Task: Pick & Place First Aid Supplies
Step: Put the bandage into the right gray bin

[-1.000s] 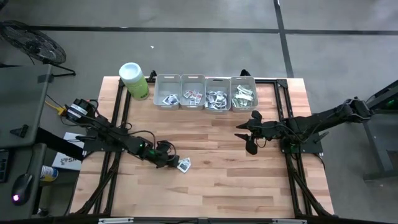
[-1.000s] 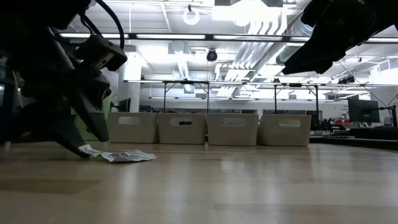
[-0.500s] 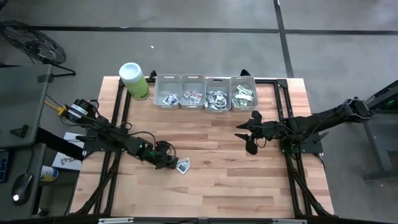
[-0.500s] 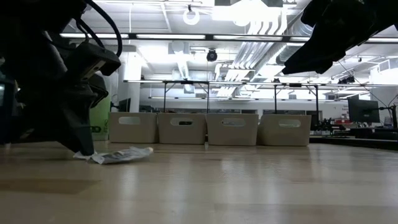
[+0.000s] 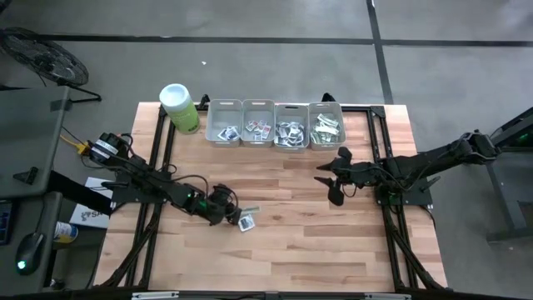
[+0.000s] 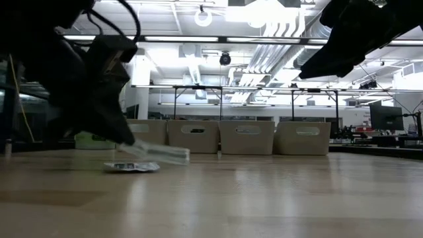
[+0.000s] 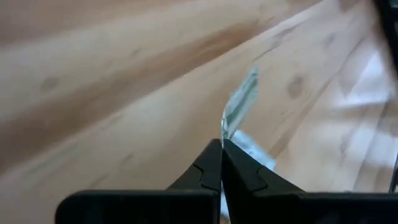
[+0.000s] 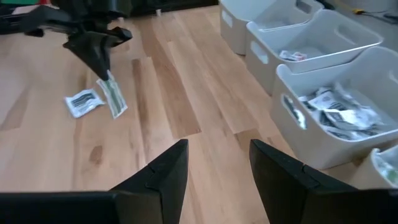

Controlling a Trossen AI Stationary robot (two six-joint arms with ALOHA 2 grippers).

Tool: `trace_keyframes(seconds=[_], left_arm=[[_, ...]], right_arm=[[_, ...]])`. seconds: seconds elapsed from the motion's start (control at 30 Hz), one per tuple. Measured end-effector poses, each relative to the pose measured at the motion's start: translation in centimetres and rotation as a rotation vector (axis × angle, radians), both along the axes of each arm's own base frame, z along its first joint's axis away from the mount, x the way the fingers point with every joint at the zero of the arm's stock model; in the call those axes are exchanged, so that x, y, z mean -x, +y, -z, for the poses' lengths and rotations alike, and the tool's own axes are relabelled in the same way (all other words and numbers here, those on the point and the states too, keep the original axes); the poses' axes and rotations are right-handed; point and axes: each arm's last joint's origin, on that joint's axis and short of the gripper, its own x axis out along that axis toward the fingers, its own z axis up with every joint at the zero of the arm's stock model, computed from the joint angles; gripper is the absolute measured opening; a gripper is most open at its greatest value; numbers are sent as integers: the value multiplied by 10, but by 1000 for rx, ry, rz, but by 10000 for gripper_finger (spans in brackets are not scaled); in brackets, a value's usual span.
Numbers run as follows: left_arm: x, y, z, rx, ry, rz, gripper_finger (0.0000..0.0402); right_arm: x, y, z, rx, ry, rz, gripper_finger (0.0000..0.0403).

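My left gripper (image 5: pixel 234 215) is shut on a green-and-white strip packet (image 7: pixel 240 102) left of the table's middle. The strip also shows in the low view (image 6: pixel 163 154) and in the right wrist view (image 8: pixel 114 98). A squarish white printed packet (image 5: pixel 245 223) lies flat on the wood just beside and below the strip (image 6: pixel 132 166). My right gripper (image 8: pixel 215 167) hangs open above the table's right half, well away from both packets, with nothing between its fingers. My left gripper pinches one end of the strip (image 7: pixel 225 128) between its two fingertips. The fingers slant down from the table's left. The strip sticks out past the fingertips toward the table's right, slightly tilted, and in the low view its free end (image 6: pixel 182 156) is off the wood.
Four grey bins (image 5: pixel 225 108) stand in a row along the far edge, each with packets inside. A lime-green canister with a white lid (image 5: pixel 179 108) stands to their left. Bare wood stretches between the two arms and toward the near edge.
My left gripper has shut on the strip packet and rolled its wrist while shifting a little. The strip, which lay on the table with the white packet, now sticks out from the fingertips, raised off the wood. The white packet stays on the table.
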Motion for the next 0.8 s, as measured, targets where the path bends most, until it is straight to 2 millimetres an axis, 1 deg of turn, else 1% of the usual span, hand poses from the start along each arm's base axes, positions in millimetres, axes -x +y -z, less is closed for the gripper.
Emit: trace_keyframes(seconds=[0.23, 0.4, 0.6, 0.73, 0.8], left_arm=[[-13, 13, -9, -186, -93, 56, 1], [-25, 28, -19, -361, -176, 110, 0], [-37, 49, -32, -648, -240, 200, 0], [-43, 61, -43, -871, -274, 249, 0], [-46, 67, -49, -953, -308, 273, 0]], right_arm=[[0, -1, -2, 26, -21, 50, 165], [-2, -1, -5, 39, -50, 41, 165], [-3, -2, -8, 48, -94, 78, 165], [-4, -3, -8, 60, -96, 104, 165], [-5, -3, -7, 63, -95, 121, 165]])
